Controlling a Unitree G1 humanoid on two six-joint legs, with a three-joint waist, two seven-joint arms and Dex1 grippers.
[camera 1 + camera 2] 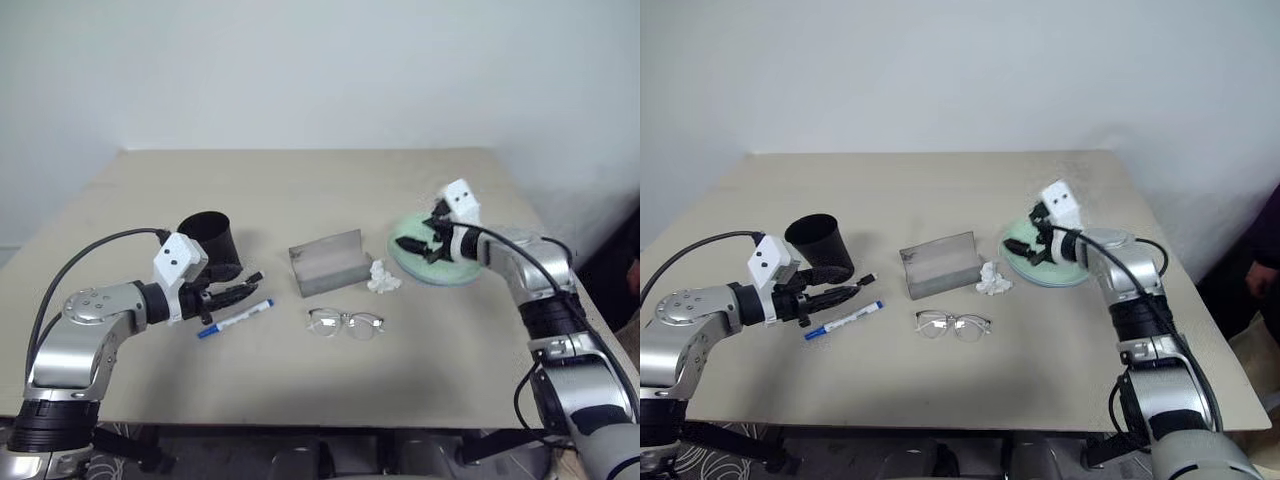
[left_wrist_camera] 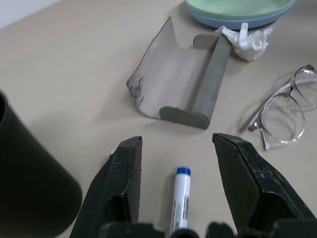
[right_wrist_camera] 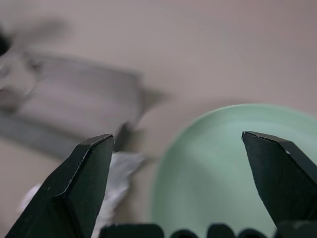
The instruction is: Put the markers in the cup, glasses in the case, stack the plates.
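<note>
— Plates (image 1: 437,262)?
— Stacked far right, mint on blue; my right gripper (image 3: 181,171) gapes empty above.
— Left gripper (image 2: 178,186)?
— Parted, nothing gripped, blue-capped marker (image 1: 235,318) below its fingers beside the black cup (image 1: 211,244).
</note>
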